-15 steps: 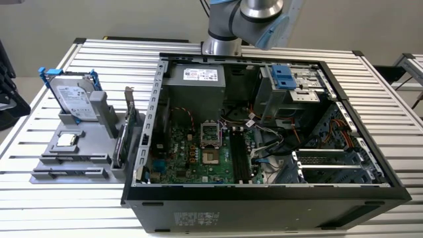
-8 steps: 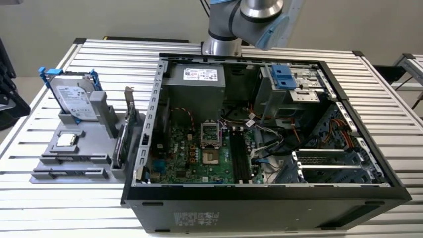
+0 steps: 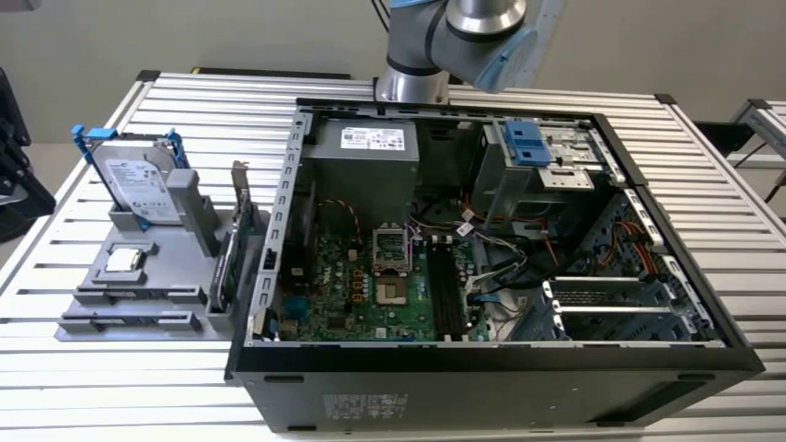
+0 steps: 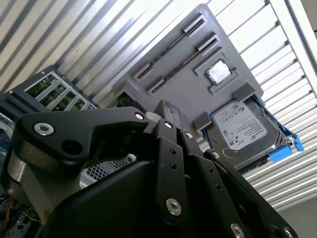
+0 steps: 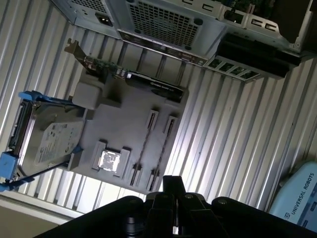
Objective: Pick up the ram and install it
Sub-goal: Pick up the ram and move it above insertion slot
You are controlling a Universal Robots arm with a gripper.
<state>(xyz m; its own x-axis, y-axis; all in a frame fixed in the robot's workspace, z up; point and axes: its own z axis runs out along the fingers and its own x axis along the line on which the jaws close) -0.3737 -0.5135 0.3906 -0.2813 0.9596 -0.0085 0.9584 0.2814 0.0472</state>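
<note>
Desk point(image 3: 184, 110): silver, ribbed with parallel slats.
Computer case point(image 3: 491, 387): black outside, grey metal inside.
Motherboard point(image 3: 350, 295): green (speckled with dark chips).
Hard drive point(image 3: 138, 180): silver, white label, blue rails.
Holder point(image 3: 142, 295): plain grey.
Card point(image 5: 104, 65): green board, silver bracket.
Arm point(image 3: 473, 37): silver-grey, pale blue cap.
Hand point(image 4: 168, 116): black, small silver screws.

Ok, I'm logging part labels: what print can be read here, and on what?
On the silver boxy hard drive with blue rails: white sticker, too small to read.
On the grey metal power supply: white label, too small.
On the pale blue plastic arm cap: maker's name, not quoted.
</note>
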